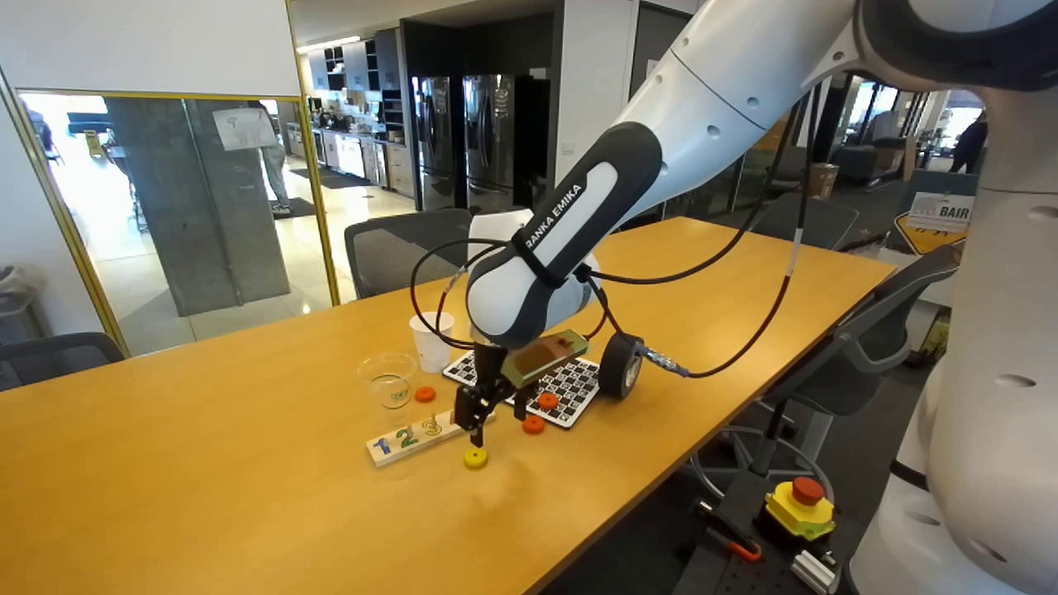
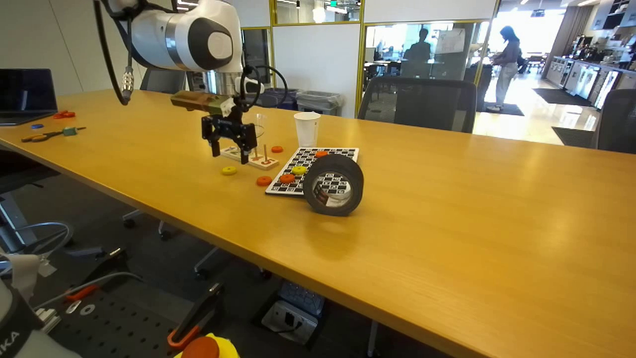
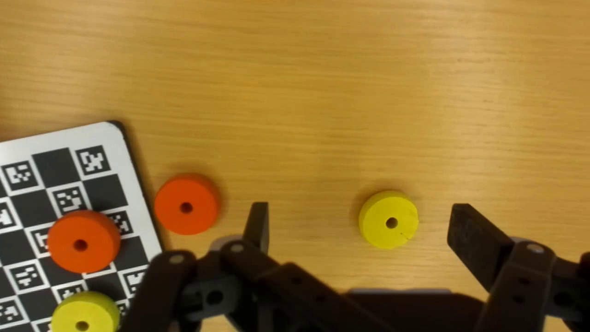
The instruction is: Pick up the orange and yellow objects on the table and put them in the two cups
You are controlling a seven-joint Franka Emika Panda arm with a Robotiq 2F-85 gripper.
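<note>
My gripper [image 3: 359,214] is open and empty above a yellow disc [image 3: 388,220] on the table [image 3: 322,115]. The disc lies between the fingertips in the wrist view, nearer the right finger. In an exterior view the gripper [image 2: 230,156] hovers above this disc [image 2: 229,170]. An orange disc [image 3: 187,204] lies left of the left finger. Another orange disc [image 3: 84,241] and a yellow disc [image 3: 85,313] sit on the checkered board. A further orange disc [image 1: 425,394] lies by a white cup [image 1: 433,343] and a clear cup [image 1: 388,382]. No black cup shows.
The checkered board [image 2: 343,152] carries several discs. A black tape roll [image 2: 333,199] stands upright at its edge. A wooden number board with pegs [image 1: 401,446] lies beside the gripper. Pliers [image 2: 47,135] and a laptop [image 2: 27,94] are at the far end.
</note>
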